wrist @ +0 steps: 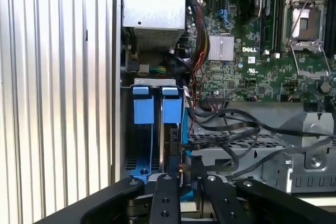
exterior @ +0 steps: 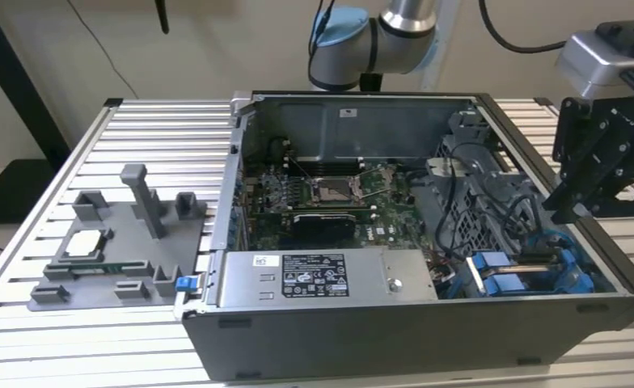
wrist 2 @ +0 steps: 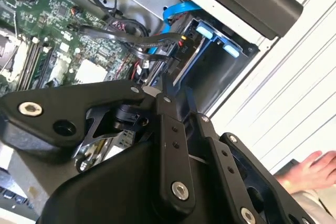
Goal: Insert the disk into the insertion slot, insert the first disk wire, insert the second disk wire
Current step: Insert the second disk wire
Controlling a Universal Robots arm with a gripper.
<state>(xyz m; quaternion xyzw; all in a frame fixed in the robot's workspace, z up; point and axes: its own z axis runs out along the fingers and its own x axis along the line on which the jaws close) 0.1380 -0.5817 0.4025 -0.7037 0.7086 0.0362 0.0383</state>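
Blue-framed disk (wrist: 157, 129) seated in the insertion slot (wrist: 128, 129); second wrist view adds a hand (wrist 2: 315, 174).

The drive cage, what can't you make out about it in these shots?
- Insertion slot, exterior view: its lower part sits behind the near case wall.
- First wrist view: the slot's near end is covered by the gripper, so how far the disk is seated is unclear.
- Second wrist view: cables cross it.

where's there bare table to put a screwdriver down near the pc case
Free: the slatted table behind the grey fixture plate, along the open computer case, and the strip in front of that plate. Crowded: inside the case, where black cables cross beside the insertion slot and the gripper hangs over it.
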